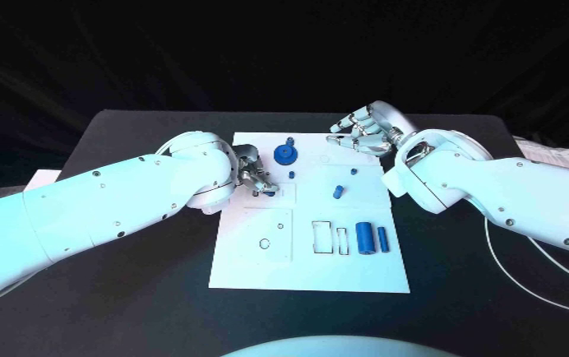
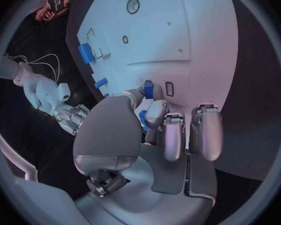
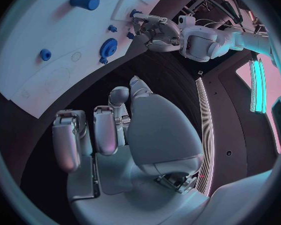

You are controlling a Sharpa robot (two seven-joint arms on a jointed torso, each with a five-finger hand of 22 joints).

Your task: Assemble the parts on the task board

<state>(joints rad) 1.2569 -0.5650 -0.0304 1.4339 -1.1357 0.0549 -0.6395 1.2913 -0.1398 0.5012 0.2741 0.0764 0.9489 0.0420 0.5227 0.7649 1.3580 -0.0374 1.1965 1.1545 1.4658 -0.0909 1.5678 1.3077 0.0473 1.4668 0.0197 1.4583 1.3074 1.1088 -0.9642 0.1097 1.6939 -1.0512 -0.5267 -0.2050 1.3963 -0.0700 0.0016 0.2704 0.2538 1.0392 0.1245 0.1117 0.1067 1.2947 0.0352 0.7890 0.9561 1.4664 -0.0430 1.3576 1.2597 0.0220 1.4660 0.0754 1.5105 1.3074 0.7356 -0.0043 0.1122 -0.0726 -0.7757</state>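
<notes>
Where legible, no task board point(image 1: 306, 265) writing

The task board point(image 1: 311, 254) looks like a flat white plate with a smooth, matt face that throws back no sharp glints. The parts, such as the blue gear point(image 1: 286, 155) and the two blue cylinders point(image 1: 371, 238), look like moulded plastic, smooth and slightly satin. The worktop point(image 1: 142, 291) is black and matt, dull all over. Both arms wear smooth white shells with a soft gloss, like hard plastic, dotted with small dark screws. The left hand point(image 2: 159, 135) and the right hand point(image 3: 115, 135) look like silver-grey metal or metallic-coated plastic; their broad surfaces are smooth with a satin sheen.
</notes>
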